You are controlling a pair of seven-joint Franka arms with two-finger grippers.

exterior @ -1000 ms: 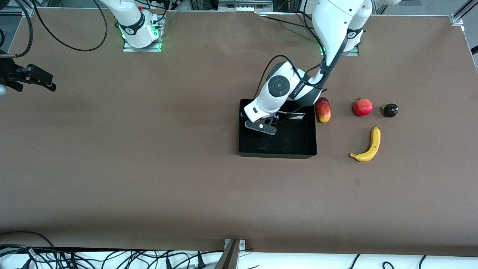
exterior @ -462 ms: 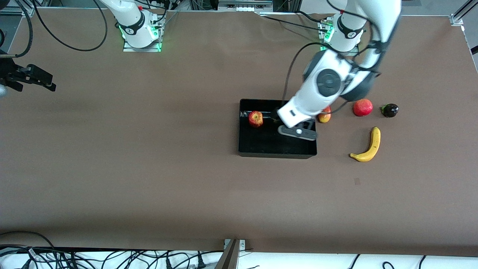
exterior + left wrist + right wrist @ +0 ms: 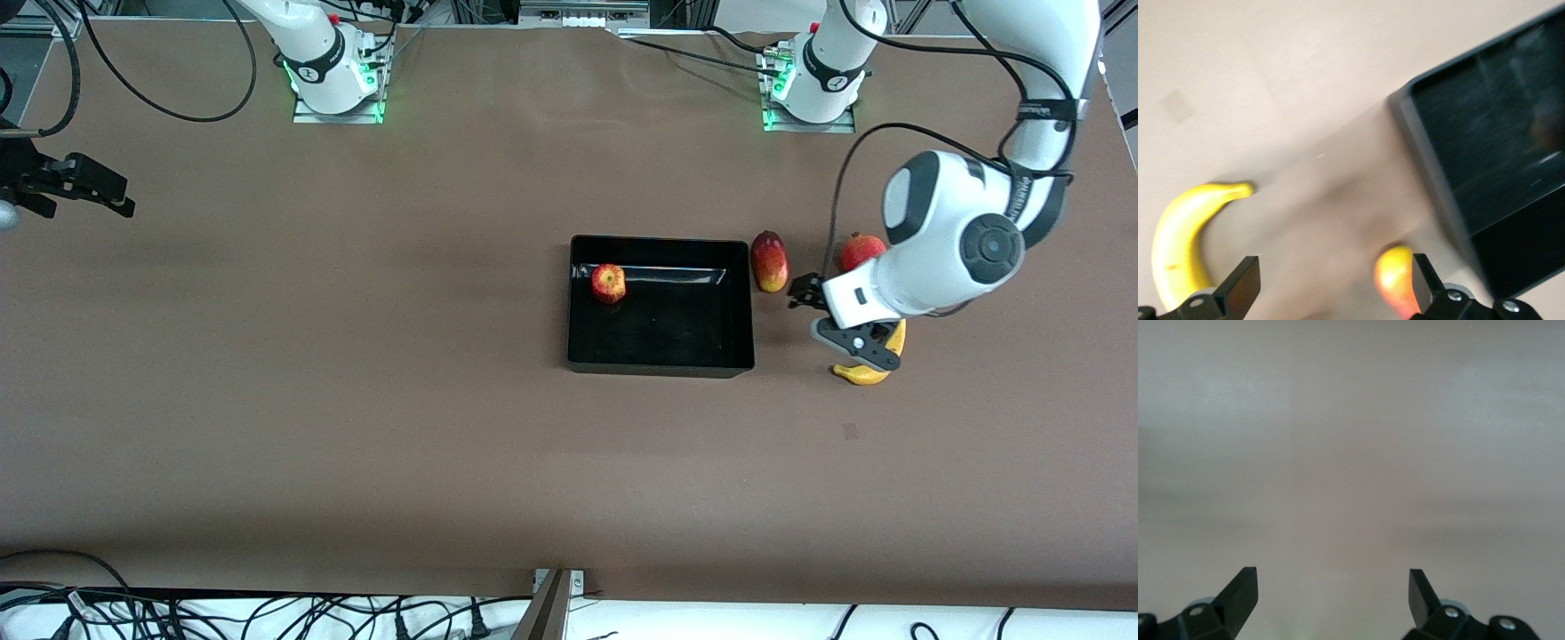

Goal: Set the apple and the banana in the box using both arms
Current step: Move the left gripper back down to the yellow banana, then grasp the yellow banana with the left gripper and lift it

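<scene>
Since half a second ago the left arm has been swung away from the shallow rectangular glossy black plastic box (image 3: 661,305) toward its own end of the brown worktop (image 3: 356,400), and the small round red-and-yellow apple (image 3: 609,283) has been left lying in the box, in the corner toward the right arm's base.

The left arm is arched high from its base and bent down at the elbow, so that the left gripper (image 3: 845,333) is held high over the curved yellow banana (image 3: 876,364), part of which is hidden under it. In the left wrist view the black fingers (image 3: 1241,287) are spread wide with nothing between them; the banana (image 3: 1181,240) is seen beside one finger and the elongated red-yellow mango-like fruit (image 3: 1395,280) beside the other.

The mango-like fruit (image 3: 770,260) lies just beside the box wall, and a round red pomegranate (image 3: 861,251) is partly covered by the arm. Bare worktop lies between the box and the banana.

The right arm waits; the right gripper (image 3: 1331,603) is held over bare worktop at that arm's end, fingers (image 3: 1238,593) wide apart and empty.
</scene>
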